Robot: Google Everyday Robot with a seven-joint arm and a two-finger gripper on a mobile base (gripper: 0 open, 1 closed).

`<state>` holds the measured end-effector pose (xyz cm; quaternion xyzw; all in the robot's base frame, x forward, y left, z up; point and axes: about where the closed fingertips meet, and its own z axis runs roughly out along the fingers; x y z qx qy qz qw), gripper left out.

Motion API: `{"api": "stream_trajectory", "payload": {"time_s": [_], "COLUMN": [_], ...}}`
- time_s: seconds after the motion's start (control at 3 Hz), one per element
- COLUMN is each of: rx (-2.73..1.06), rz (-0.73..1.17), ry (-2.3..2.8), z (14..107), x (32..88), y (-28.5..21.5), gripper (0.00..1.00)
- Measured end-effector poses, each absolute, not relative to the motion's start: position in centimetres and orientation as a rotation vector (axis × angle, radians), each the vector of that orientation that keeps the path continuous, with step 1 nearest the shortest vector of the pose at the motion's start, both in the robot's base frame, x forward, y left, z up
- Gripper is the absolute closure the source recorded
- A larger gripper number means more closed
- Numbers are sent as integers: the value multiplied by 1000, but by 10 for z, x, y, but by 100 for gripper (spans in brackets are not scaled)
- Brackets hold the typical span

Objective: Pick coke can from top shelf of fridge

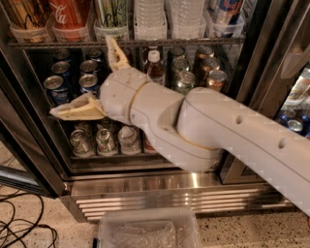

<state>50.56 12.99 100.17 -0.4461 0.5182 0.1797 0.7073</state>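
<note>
The coke can (69, 13) is red with white script and stands in a clear tray at the left of the top shelf (160, 42) of the fridge (184, 186); its top is cut off by the picture edge. My gripper (81, 76) is open and empty in front of the middle rack, below and slightly right of the can. One finger (114, 52) points up toward the shelf edge and the other (73, 108) points left. My white arm (218, 131) covers the middle of the lower racks.
Gold-brown cans (26, 14) and a green-striped can (111, 12) flank the coke can, with water bottles (150, 17) to the right. Blue cans (58, 87) stand at the left of the middle rack. A clear plastic bin (145, 230) and cables (19, 223) lie on the floor.
</note>
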Motion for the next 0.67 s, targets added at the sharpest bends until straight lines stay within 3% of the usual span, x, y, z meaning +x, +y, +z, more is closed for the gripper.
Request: {"api": "stream_trajectory", "payload": {"time_s": [0.33,0.67], "rx": [-1020,-1020], "rz": [279,279], "ry": [1103,1103], "z": [1023,1023], "x": [486,486], "y": [176,176], "gripper": [0,0]}}
